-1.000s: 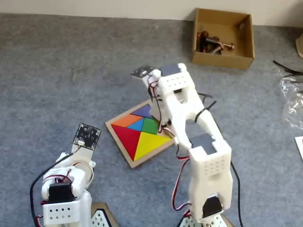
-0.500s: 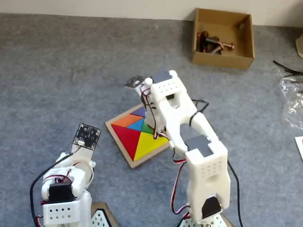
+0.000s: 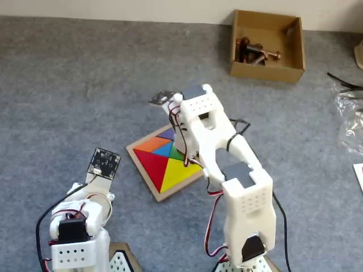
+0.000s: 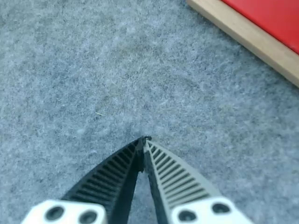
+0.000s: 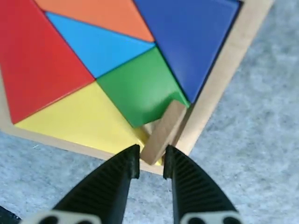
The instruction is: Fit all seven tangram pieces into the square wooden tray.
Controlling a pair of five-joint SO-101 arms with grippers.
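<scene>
My right gripper (image 5: 150, 157) pinches the tan piece (image 5: 163, 132) on edge above the last gap in the tray (image 3: 143, 173), centre of the high view. Dropped tilted, it could jam against the green piece (image 5: 140, 88). My left gripper (image 4: 143, 144) is closed and empty.

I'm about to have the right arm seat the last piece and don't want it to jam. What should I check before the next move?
1. Right gripper holds the tan piece: ok, its fingertips close on the piece's lower end.
2. Tan piece lies flat in its gap: not ok, it stands tilted on edge beside the green piece, at a corner of the tray.
3. Green piece and yellow piece sit flat: ok, as far as visible.
4. Gap matches the tan piece's shape: cannot tell, the piece and fingers hide it.
5. Left gripper is clear of the tray: ok, shut over the carpet beside the tray's edge.
</scene>
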